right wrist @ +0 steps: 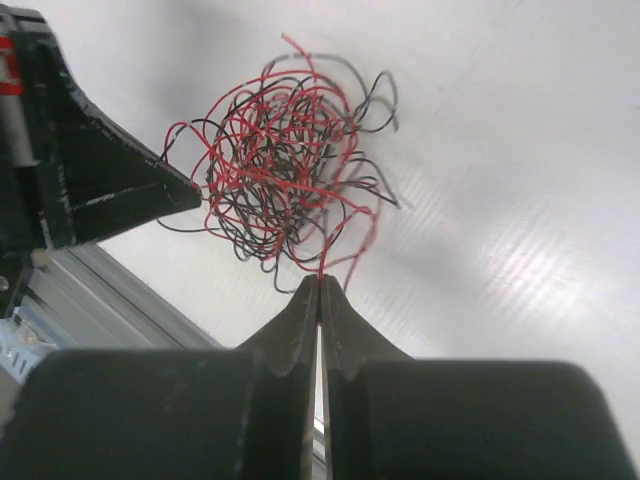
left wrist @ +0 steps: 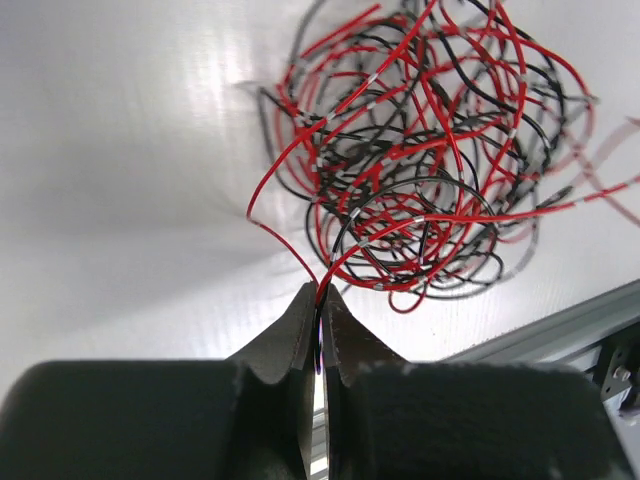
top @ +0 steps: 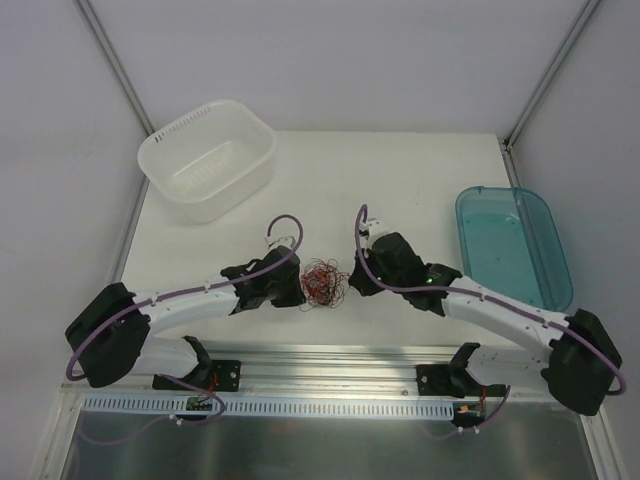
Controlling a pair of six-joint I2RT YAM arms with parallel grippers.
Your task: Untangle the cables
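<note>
The cables (top: 322,283) are a tangled ball of thin red and black wires on the white table between my two grippers. My left gripper (top: 297,285) is at the ball's left side, shut on red wire strands at its tips (left wrist: 320,292); the tangle (left wrist: 420,160) spreads beyond them. My right gripper (top: 355,280) is at the ball's right side, shut on a red wire at its tips (right wrist: 320,280). The tangle shows in the right wrist view (right wrist: 280,160), with the left gripper's dark body (right wrist: 90,180) to the left of it.
A white basket (top: 208,160) stands at the back left. A blue translucent tray (top: 513,245) lies at the right. The metal rail (top: 330,355) runs along the table's near edge, close to the tangle.
</note>
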